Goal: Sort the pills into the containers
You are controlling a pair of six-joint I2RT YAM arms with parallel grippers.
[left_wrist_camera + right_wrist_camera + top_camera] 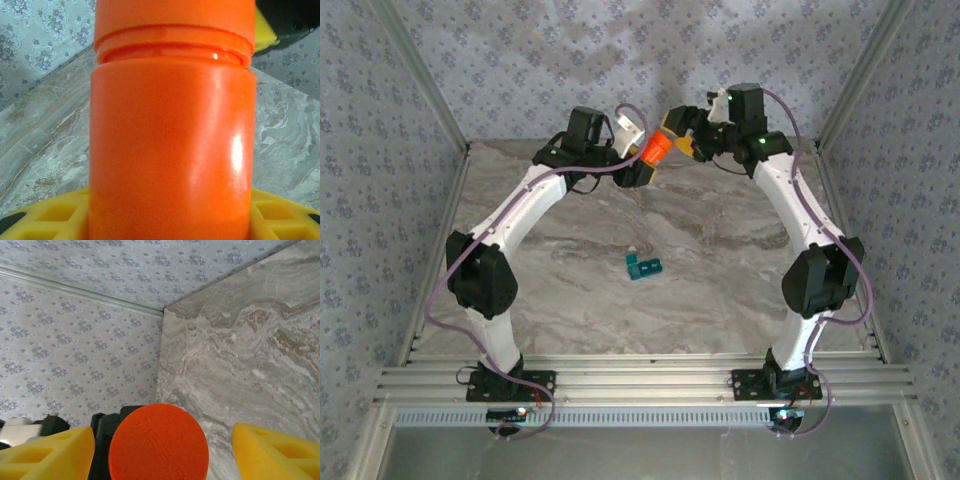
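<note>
At upper centre of the top view, above the table (740, 300), my left gripper (636, 168) clamps the orange bottle (656, 150) by its body. My right gripper (162, 455) stands spread either side of the cap (158, 440), not touching. The bottle looks stiff and glossy, likely slippery; grip mid-body. The containers (643, 267) sit at frame centre: small, light, probably skid; pinch the side walls. Nothing blocks them.

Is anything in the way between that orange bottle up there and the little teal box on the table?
Nothing visible lies on the table between the orange bottle and the teal box. Only the bottle's own cap is on, closing it.
</note>
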